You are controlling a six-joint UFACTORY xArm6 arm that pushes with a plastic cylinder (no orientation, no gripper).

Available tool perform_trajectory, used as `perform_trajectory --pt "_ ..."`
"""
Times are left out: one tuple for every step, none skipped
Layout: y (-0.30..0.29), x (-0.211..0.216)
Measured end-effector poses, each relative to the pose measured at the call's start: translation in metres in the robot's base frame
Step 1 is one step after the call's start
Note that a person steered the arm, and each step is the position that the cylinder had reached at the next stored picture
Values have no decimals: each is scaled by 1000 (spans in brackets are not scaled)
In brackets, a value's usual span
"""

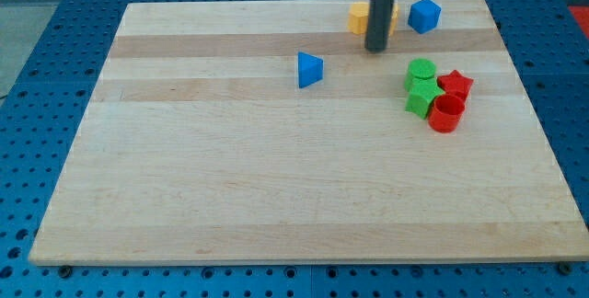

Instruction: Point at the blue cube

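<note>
The rod comes down from the view's top edge, where its upper part is cut off, and my tip [376, 50] rests on the wooden tabletop [276, 188] near the far edge. There are no jaws on this arm, so nothing is grasped or released — only the rod's end meets the board.

The blue cube [424, 15] sits at the view's top right, just to the right of the rod and a little farther up than my tip; tip and cube are apart. The rod stands in front of a yellow block [357, 18] and hides its middle — only its left part and a sliver at the right show, so its shape is hard to make out.

A blue triangular block [310, 69] lies alone to the left of my tip and lower. Lower right of my tip, four blocks huddle touching: a green cylinder [421, 71], a green star-like block [423, 97], a red star [455, 84] and a red cylinder [446, 114], partly overlapping one another.
</note>
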State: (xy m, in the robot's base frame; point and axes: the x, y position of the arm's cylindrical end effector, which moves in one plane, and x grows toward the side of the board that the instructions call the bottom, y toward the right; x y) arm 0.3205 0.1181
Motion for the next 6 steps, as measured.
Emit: perform_trajectory --pt "78 -2" --pt "200 -36" --pt "215 -109" --pt "144 -107" --pt "99 -56" --pt "101 8"
